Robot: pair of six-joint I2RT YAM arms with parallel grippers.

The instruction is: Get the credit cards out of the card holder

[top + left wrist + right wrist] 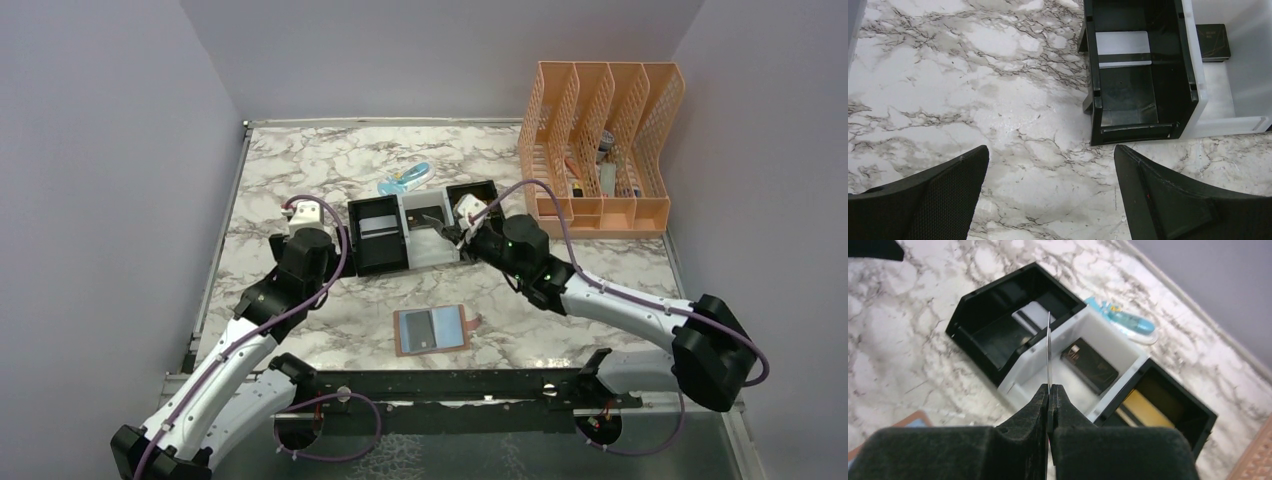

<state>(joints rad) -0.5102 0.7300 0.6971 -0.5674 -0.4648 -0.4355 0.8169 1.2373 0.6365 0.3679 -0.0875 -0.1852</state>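
Tan leather wallet (433, 330) lies open on the marble table (300, 170), near the arm bases; right gripper (1049, 390) pinches a thin card (1049, 347) edge-on over the tray's (352, 235) white middle bin; left gripper (1050, 150) hangs spread wide beside the tray.

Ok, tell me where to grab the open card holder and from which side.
Probably by the snap tab on its right edge, coming in low from the right. The card holder lies open and flat on the table, so no side stands up to pinch; the tab is the one part jutting out. The right pincer is shut on a card, so it must drop that first.
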